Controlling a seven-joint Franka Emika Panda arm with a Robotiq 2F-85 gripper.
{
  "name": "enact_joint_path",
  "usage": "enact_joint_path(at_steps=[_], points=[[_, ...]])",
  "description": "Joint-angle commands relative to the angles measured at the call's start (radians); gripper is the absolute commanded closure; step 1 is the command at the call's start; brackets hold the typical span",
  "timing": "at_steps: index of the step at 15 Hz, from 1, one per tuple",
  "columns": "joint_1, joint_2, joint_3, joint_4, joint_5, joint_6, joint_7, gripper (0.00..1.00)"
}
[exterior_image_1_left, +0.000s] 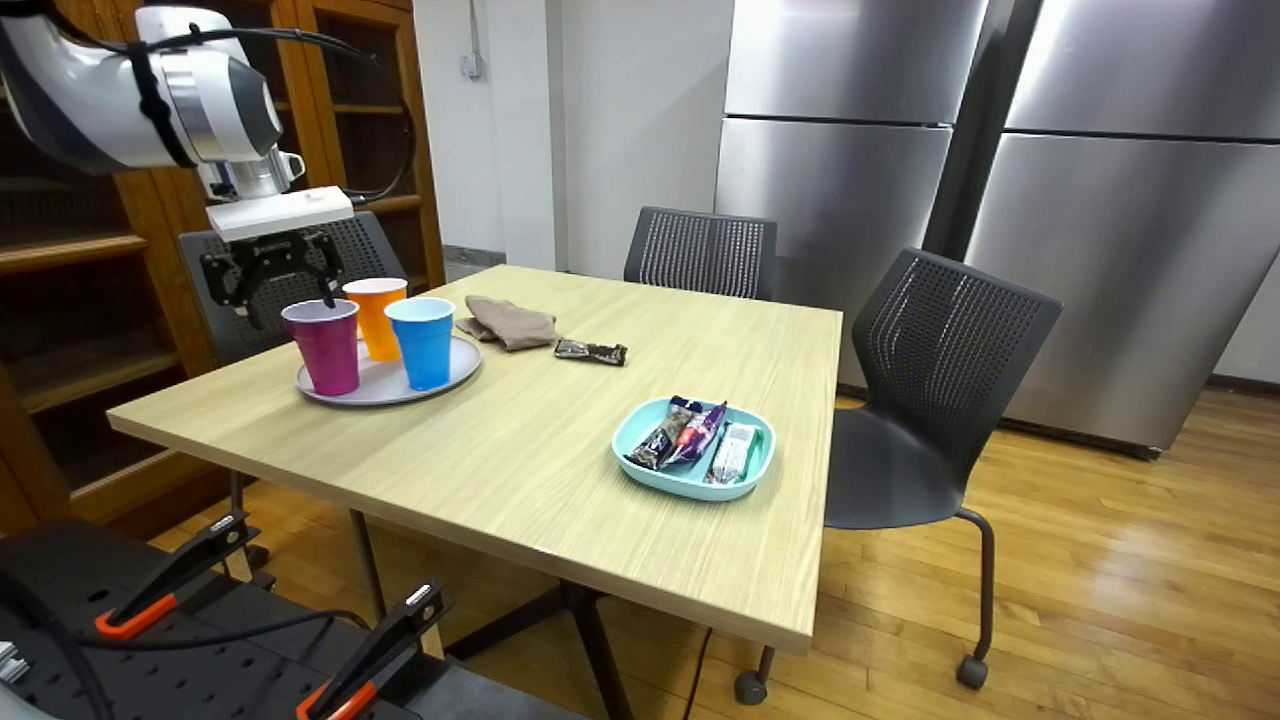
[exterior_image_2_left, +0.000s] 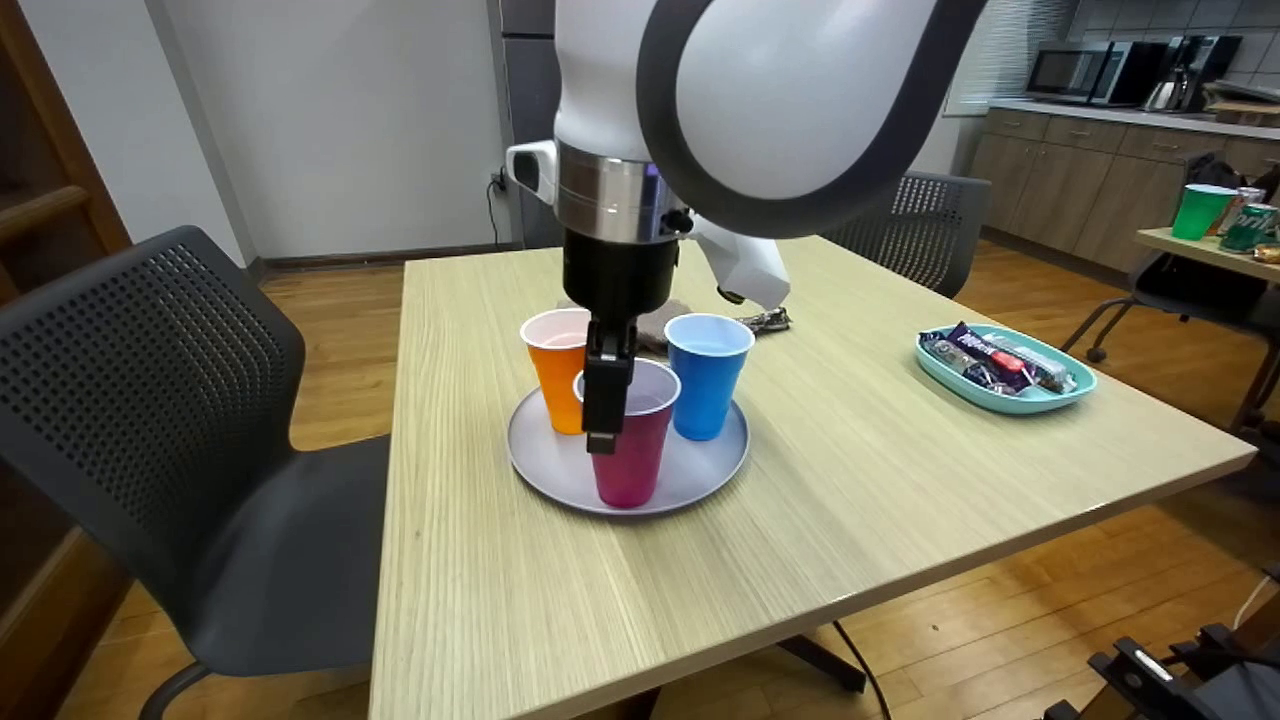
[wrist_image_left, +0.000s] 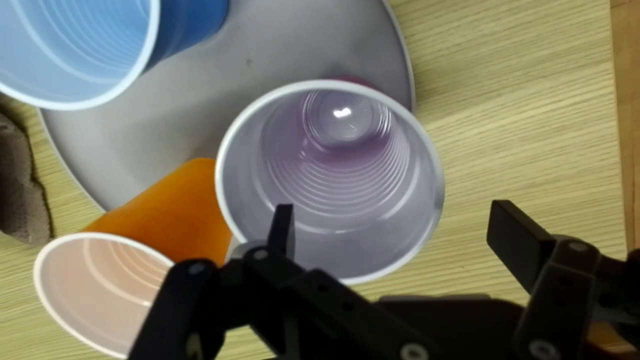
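Evidently nothing is gripped by the pincer (wrist_image_left: 393, 227): its fingers (wrist_image_left: 517, 245) are spread wide, one seen over the mouth of the purple cup (wrist_image_left: 330, 180), the other outside its rim. That cup's wall is thereby straddled, presumably so that its edge can be accommodated between them; whether contact is made cannot be told. Directly below the pincer, the purple cup is stood upright near the rim of the grey plate (wrist_image_left: 280, 45). Close beside, the orange cup (exterior_image_1_left: 378, 325) and the blue cup (exterior_image_1_left: 427, 348) are set mouth up; one plate is probably used so that all three are grouped on a single base. Farther from the pincer, on the bench (exterior_image_1_left: 520, 430), a rumpled brown cloth (exterior_image_1_left: 512, 324) is laid just beyond the plate, with a wrapped bar (exterior_image_1_left: 591, 351) near it. Farthest out, three wrapped snacks (exterior_image_1_left: 697, 432) are gathered in a turquoise dish (exterior_image_1_left: 690, 489), its raised sides likely being meant to hold them together.
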Motion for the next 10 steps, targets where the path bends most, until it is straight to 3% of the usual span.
enact_joint_path(at_steps=[1,10], points=[[-0.035,-0.075,0.041,-0.04,0.046,-0.017,-0.053,0.0],[-0.071,-0.187,0.006,-0.072,0.115,-0.023,-0.012,0.0]])
